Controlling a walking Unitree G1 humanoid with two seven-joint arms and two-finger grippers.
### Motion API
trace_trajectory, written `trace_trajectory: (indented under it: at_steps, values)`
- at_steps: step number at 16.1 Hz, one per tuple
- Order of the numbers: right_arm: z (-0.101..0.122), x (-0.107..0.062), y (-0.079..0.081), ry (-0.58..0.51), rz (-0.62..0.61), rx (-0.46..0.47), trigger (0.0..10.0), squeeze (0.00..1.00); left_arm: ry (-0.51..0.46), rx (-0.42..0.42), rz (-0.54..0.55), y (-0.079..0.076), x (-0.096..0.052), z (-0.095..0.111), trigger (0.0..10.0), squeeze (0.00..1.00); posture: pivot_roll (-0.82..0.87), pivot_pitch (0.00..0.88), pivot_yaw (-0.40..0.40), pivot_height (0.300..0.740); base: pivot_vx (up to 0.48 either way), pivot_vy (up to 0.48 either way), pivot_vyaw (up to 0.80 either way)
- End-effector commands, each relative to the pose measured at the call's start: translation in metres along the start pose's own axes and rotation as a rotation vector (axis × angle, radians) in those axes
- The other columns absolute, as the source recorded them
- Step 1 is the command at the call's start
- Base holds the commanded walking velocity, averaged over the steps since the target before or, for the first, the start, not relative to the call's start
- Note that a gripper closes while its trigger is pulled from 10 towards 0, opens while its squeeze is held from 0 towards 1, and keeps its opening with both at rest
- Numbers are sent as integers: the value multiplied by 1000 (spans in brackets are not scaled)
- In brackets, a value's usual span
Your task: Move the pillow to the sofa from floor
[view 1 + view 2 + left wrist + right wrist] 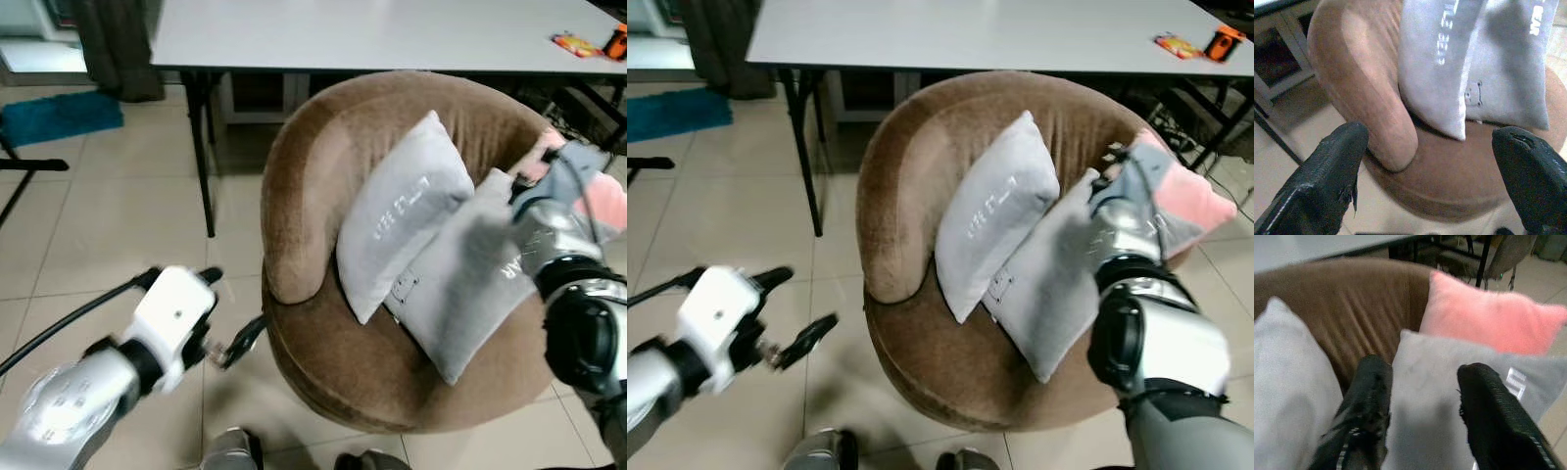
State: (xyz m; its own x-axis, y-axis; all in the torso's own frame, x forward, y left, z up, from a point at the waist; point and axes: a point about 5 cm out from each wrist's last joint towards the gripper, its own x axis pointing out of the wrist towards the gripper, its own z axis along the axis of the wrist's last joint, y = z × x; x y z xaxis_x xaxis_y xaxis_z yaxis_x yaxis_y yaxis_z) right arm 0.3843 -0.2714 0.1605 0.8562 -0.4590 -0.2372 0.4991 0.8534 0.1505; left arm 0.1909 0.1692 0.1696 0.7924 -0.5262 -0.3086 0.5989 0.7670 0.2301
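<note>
A brown round sofa (294, 196) holds two grey pillows. One grey pillow (402, 211) leans upright against the backrest. The second grey pillow (460, 284) lies tilted beside it on the seat. My right gripper (1425, 369) is at this second pillow's top corner, open, with its black fingers (1374, 382) on either side of the corner. Over the floor beside the sofa's outer wall, my left gripper (230, 343) stands open and holds nothing.
A pink pillow (1185, 196) rests on the sofa's far right edge. Behind the sofa stands a white table (392, 34) with black legs (201, 147) and small orange items (578, 44). A teal mat (59, 116) lies on the tiled floor at the back left.
</note>
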Motion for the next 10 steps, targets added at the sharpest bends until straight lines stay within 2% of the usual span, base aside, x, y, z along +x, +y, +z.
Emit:
trace_trajectory:
  at_steps: [1, 3, 4, 5, 6, 8, 9, 10]
  values:
    - [17, 2, -5, -53, -4, 20, 10000, 1000, -7, 9, 2, -1, 2, 0, 10000, 0, 48, 8, -72, 740, 0, 0, 0]
    - [35, 5, -22, -102, -13, 6, 10000, 1000, -43, 3, 39, 13, 19, 1, 10000, 0, 22, 0, -61, 740, 0, 0, 0]
    - [41, 5, -26, -122, -5, -2, 10000, 1000, -48, 0, 60, 18, 24, 1, 10000, 0, 14, 0, -55, 740, 0, 0, 0]
    - [46, 5, -29, -140, -6, -25, 10000, 588, -47, 1, 81, 22, 28, 1, 10000, 0, 11, 0, -52, 740, 0, 0, 0]
    - [57, 5, -36, -177, 21, -40, 10000, 0, -49, 14, 138, 30, 38, -1, 10000, 0, -10, 0, -40, 740, 0, 0, 0]
    - [61, 5, -42, -203, 65, -39, 10000, 0, -49, 13, 240, 40, 51, -4, 10000, 0, -31, 0, -31, 740, 0, 0, 0]
    - [60, 4, -42, -208, 88, -6, 10000, 0, -56, 20, 268, 42, 54, -5, 10000, 0, -40, 0, -27, 740, 0, 0, 0]
    - [54, 2, -37, -230, 146, 7, 10000, 0, -66, 19, 313, 45, 57, -4, 10000, 0, -51, 0, -25, 740, 0, 0, 0]
